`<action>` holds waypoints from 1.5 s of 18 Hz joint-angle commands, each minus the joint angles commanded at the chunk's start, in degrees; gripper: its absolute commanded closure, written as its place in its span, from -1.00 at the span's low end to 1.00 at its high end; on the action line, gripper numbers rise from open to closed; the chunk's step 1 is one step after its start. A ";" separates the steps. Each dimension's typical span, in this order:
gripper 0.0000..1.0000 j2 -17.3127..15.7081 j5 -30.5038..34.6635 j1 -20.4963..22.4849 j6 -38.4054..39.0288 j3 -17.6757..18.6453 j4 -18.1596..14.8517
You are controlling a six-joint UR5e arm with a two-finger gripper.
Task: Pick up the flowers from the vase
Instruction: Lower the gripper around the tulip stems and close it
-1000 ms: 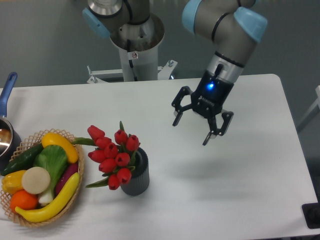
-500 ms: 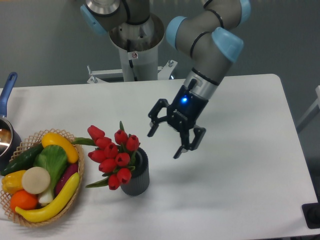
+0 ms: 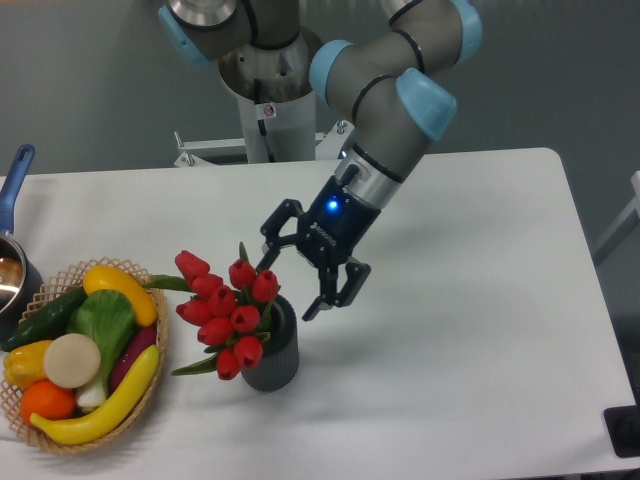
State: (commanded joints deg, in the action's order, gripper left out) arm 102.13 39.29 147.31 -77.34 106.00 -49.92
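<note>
Roughly nine flowers [image 3: 228, 312], one vase [image 3: 274, 352], one spread tool [image 3: 289, 286].

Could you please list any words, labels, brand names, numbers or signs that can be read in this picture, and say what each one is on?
None can be read.
Small white sticker with a red mark on the robot's base column: too small and blurred to read.
Gripper: a blue light and small lettering beside it, too small to make out.
Flowers, vase, basket: no text visible.
</note>
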 joint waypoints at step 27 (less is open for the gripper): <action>-0.17 4.84 -0.18 -3.08 0.44 -2.37 1.93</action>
State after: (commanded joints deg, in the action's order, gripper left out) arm 106.96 39.11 144.23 -76.90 103.62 -47.99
